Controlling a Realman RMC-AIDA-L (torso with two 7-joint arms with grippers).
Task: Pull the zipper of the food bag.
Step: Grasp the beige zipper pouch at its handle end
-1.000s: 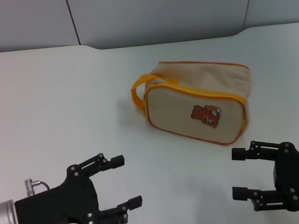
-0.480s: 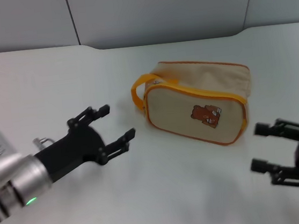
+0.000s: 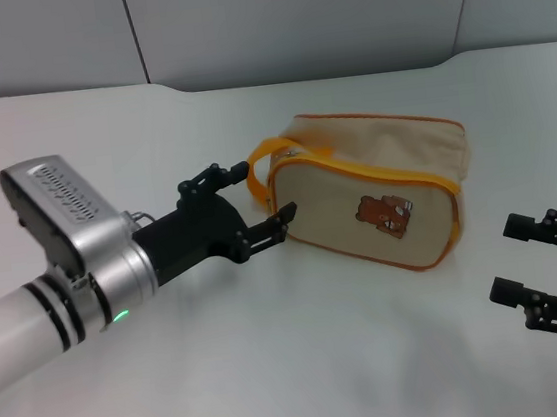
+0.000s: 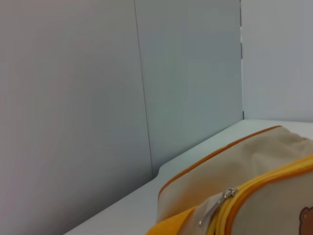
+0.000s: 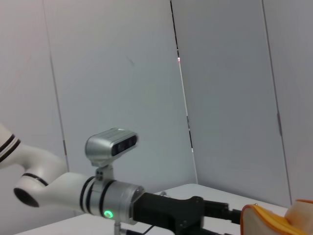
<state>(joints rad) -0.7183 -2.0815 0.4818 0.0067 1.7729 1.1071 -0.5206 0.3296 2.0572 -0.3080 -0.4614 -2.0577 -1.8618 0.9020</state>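
The beige food bag (image 3: 372, 193) with orange piping and a brown bear patch (image 3: 387, 213) lies on the white table. Its orange loop handle (image 3: 271, 159) is at the left end. The zipper shows in the left wrist view as an orange-yellow line (image 4: 254, 188) with a small silver pull tab (image 4: 213, 208); the tab also shows in the head view (image 3: 292, 154). My left gripper (image 3: 253, 201) is open, its fingers on either side of the bag's left end by the handle. My right gripper (image 3: 511, 260) is open and empty, to the right of the bag near the table's front.
The white table (image 3: 102, 158) ends at a grey panelled wall (image 3: 287, 16) behind the bag. My left arm (image 5: 122, 203) shows in the right wrist view, next to the orange handle (image 5: 266, 218).
My left gripper has moved forward and right from the table's front to the bag's handle end. My right gripper has drifted right and a little further off from the bag.
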